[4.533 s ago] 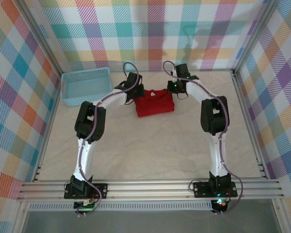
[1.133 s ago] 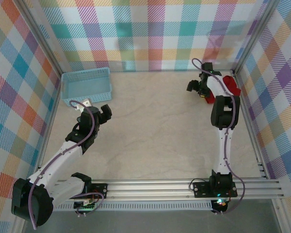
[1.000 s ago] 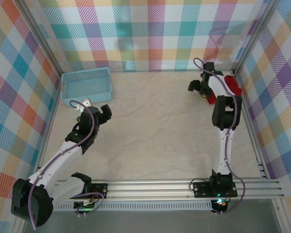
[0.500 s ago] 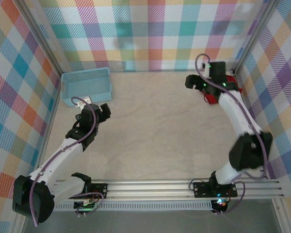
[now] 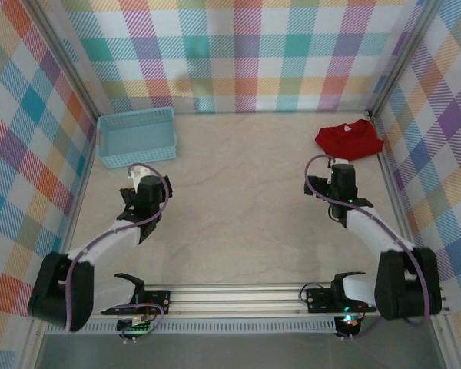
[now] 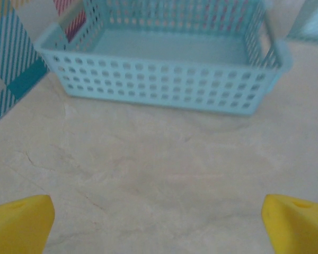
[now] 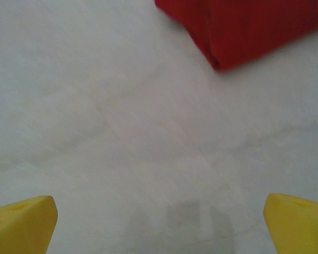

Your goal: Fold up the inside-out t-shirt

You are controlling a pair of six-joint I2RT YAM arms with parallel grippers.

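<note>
We're looking at 2 arms, the left arm [image 5: 100, 244] and the right arm [image 5: 366, 225]: white links, chunky black joint housings. We see a purple cable [image 5: 307, 181] looping along each. Black base plates [image 5: 334, 296] down low, a green light [image 5: 346, 318] glowing below the right one. Up close, the left gripper [image 6: 159, 225] and right gripper [image 7: 159, 222] show us yellow wedge-shaped fingertips [image 6: 18, 225].

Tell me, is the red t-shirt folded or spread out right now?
Folded. The t-shirt lies as a compact bundle in the far right corner, no sleeves spread; the right wrist view shows a thick, doubled edge.
</note>
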